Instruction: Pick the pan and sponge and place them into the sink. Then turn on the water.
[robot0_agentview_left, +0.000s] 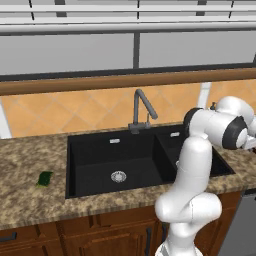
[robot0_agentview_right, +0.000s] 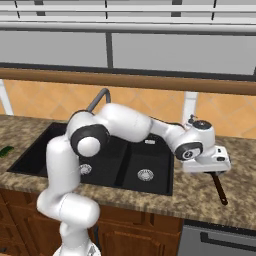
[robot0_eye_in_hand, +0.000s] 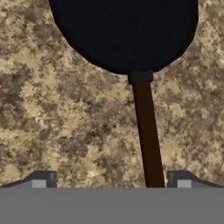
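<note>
Hand view: our gripper (robot0_eye_in_hand: 111, 180) hangs released over the pan (robot0_eye_in_hand: 127, 30) handle, pan at 12 o'clock, fingers straddling it because we judge a handle grasp comes next.

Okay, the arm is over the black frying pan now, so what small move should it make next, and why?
Probably lower the end effector straight down onto the long dark-brown handle of the round black frying pan, then close. The jaws stand open with the handle running between the fingertips, slightly toward one side. The pan lies on the speckled granite counter, not yet gripped. The small green sponge can wait.
</note>
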